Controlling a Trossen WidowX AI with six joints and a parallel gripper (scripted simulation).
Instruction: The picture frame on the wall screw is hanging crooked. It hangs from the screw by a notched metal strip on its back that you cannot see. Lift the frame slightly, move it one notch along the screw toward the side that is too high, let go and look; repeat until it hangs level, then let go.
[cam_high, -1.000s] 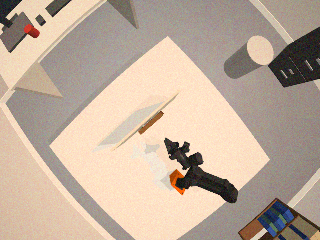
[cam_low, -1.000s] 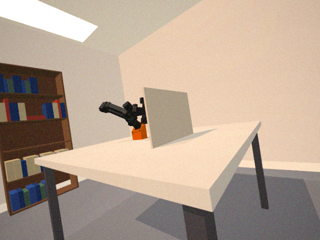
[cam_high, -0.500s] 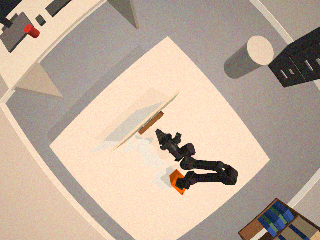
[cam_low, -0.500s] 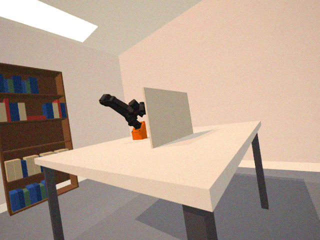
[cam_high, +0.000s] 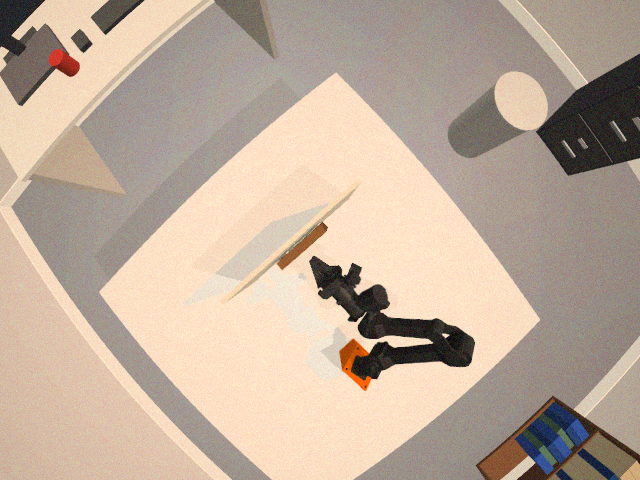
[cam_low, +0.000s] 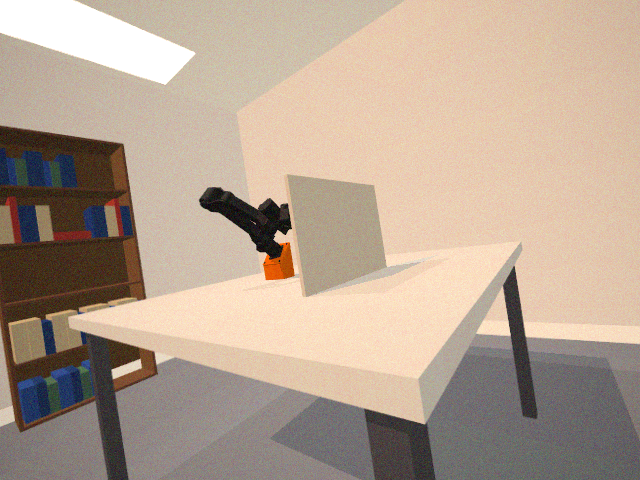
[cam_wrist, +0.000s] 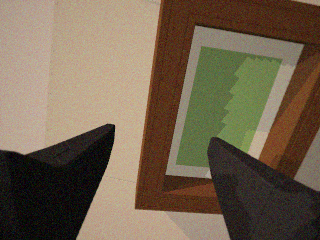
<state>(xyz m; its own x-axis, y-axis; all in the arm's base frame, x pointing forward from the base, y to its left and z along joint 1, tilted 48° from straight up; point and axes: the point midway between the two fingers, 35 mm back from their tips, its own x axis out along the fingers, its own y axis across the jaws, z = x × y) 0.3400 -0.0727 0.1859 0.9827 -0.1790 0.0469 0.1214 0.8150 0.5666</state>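
The brown picture frame (cam_high: 303, 246) (cam_wrist: 165, 100) with a green picture hangs on the front of the upright wall panel (cam_low: 336, 232) (cam_wrist: 100, 75). In the wrist view its sides lean to the right at the top; the camera looks at a slant, so I cannot tell the true tilt. The screw and notched strip are hidden. My gripper (cam_high: 314, 262) (cam_wrist: 162, 138) is open and empty, in front of the panel and short of the frame. In the wrist view the left fingertip shows against bare panel and the right one over the picture's lower part. Panel hides the fingers in the exterior view.
The panel stands upright on the table (cam_high: 413, 232) (cam_low: 232, 330). The orange arm base (cam_high: 353, 353) (cam_low: 279, 267) sits on the table on the frame's side of the panel. A bookshelf (cam_low: 129, 206), a round bin (cam_high: 519, 100) and a black cabinet (cam_high: 568, 116) stand off the table.
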